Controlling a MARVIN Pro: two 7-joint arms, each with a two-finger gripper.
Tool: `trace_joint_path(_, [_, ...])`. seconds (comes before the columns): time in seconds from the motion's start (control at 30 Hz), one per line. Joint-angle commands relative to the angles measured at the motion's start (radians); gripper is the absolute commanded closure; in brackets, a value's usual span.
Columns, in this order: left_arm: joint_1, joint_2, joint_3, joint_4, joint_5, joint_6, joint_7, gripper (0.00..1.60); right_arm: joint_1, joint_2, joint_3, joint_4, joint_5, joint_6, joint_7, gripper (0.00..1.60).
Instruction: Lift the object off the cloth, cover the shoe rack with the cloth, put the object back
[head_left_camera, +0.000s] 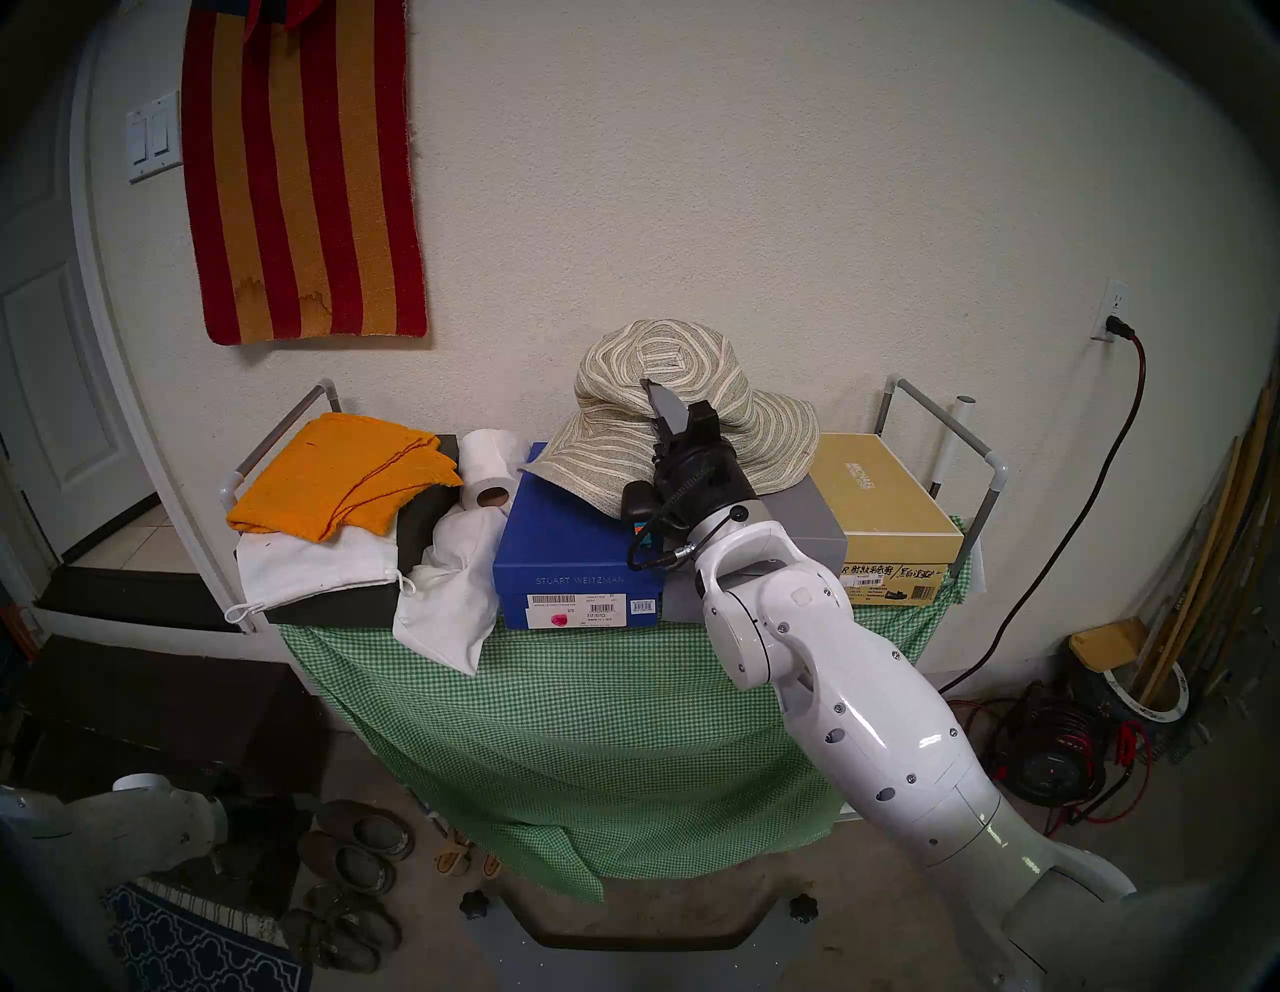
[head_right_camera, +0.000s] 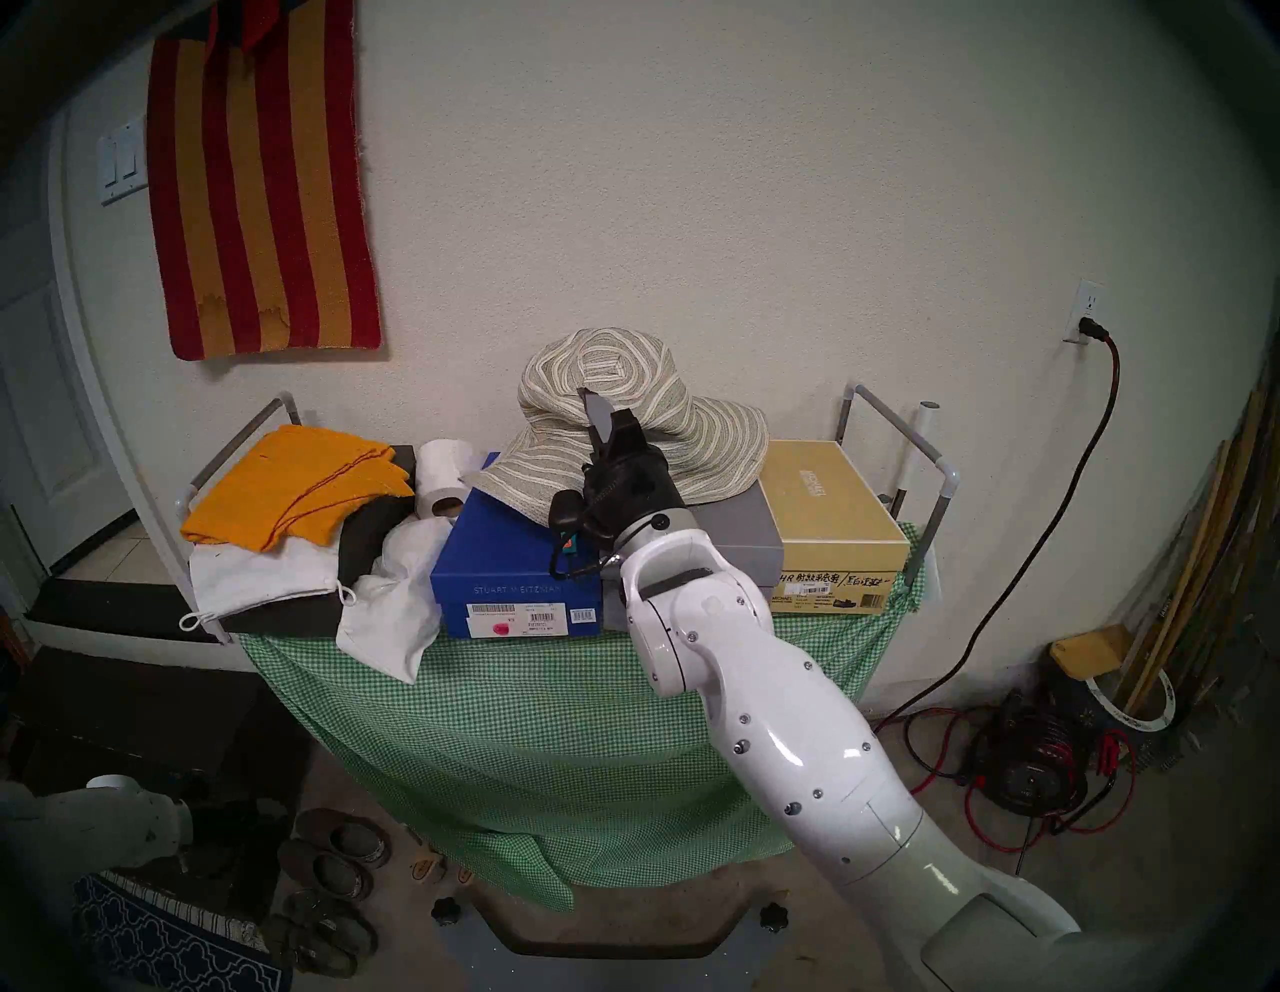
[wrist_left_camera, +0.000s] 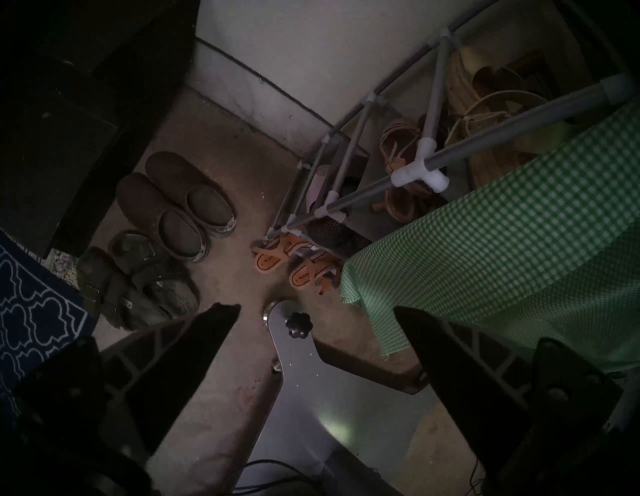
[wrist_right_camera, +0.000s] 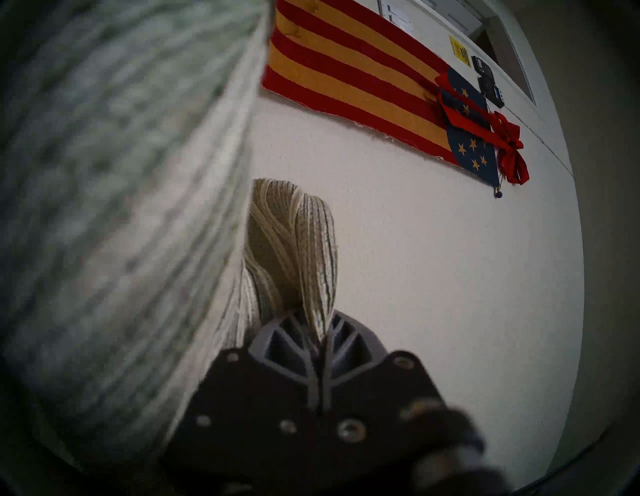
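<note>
The woven striped sun hat (head_left_camera: 665, 360) is crumpled and pinched at its crown by my right gripper (head_left_camera: 658, 398), which is shut on a fold of it (wrist_right_camera: 291, 249). Its brim hangs over the blue and grey boxes; I cannot tell whether it touches them. The green-and-white check cloth (head_left_camera: 589, 727) lies under the boxes on top of the shoe rack (head_left_camera: 970, 450) and drapes down its front. In the left wrist view the cloth (wrist_left_camera: 502, 235) leaves the rack's left end (wrist_left_camera: 419, 173) and the shoes there showing. My left gripper (wrist_left_camera: 317, 308) is open and empty, low but well above the floor.
On the rack top are a folded orange towel (head_left_camera: 339, 478), a toilet roll (head_left_camera: 488, 467), white bags (head_left_camera: 443, 589), a blue box (head_left_camera: 568, 554) and a tan box (head_left_camera: 880, 506). A dark chest (head_left_camera: 138, 713) and shoes (head_left_camera: 360, 859) are at the lower left. Cables (head_left_camera: 1060, 762) lie at the right.
</note>
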Motion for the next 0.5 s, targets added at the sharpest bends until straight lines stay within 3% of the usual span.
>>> trace_joint_path(0.0, [-0.028,0.088,-0.021,-0.035,0.027,-0.109,0.043,0.00,-0.011,-0.009,0.005,0.001,0.010,0.007,-0.026,1.60])
trace_joint_path(0.47, [-0.061,0.204,-0.068,-0.119,0.077,-0.287,0.107,0.00,-0.012,-0.016,0.015,-0.003,0.033,0.006,-0.034,1.60])
